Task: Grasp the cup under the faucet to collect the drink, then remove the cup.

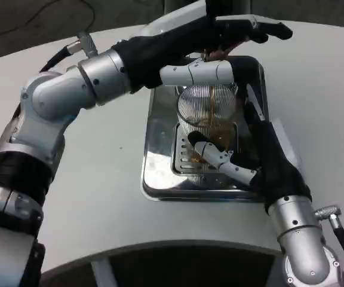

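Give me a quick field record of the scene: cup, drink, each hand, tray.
cup: clear ribbed cup, upright on the metal drip tray
drink: brown stream falling into the cup, shallow brown liquid at the bottom
right hand: right hand open beside the cup
left hand: left hand up at the dispenser above the cup; what it presses is hidden
tray: on the white table
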Controlling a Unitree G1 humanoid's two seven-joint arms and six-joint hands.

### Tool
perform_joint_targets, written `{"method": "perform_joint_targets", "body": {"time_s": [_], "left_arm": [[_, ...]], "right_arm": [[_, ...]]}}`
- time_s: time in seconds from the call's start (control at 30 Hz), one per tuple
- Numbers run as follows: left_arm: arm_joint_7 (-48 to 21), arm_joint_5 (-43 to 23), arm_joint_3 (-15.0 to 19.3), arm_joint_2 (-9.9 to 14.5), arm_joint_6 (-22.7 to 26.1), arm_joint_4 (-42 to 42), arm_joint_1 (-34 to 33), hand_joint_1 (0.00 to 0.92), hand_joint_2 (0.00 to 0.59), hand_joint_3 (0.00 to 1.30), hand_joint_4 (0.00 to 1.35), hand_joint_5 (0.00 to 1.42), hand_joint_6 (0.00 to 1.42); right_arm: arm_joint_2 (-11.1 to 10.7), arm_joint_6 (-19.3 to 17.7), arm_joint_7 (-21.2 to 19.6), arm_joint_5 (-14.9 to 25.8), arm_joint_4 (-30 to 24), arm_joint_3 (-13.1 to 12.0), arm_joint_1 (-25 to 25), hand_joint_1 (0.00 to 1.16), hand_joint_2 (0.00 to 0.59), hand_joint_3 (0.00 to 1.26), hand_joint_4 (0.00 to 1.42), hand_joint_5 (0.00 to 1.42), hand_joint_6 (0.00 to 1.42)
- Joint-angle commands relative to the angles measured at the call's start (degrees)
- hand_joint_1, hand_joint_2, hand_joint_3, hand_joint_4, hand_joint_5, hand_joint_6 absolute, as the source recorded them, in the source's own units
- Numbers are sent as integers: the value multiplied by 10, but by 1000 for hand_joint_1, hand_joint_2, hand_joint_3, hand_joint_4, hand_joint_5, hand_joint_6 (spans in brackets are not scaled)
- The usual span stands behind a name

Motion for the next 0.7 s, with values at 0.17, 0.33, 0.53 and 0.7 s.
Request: {"method": "perform_joint_targets", "body": {"time_s": [0.17, 0.33, 0.53, 0.7], "left_arm": [[-15, 24, -12, 0, 6, 18, 5, 0, 59, 219, 112, 133, 77], [-14, 25, -13, -1, 7, 19, 4, 0, 60, 219, 112, 133, 77], [-13, 24, -12, -3, 5, 18, 2, 0, 61, 219, 112, 133, 77], [-15, 23, -11, 0, 4, 19, 0, 0, 61, 219, 112, 133, 77]], "right_arm": [[13, -3, -6, 9, 28, 3, -14, 680, 236, 0, 0, 4, 0], [15, -6, -7, 11, 39, 0, -21, 680, 236, 0, 0, 4, 0], [22, -7, -14, 15, 61, -2, -37, 680, 236, 0, 0, 4, 0], [26, -11, -20, 19, 77, -1, -49, 680, 236, 0, 0, 4, 0]]}}
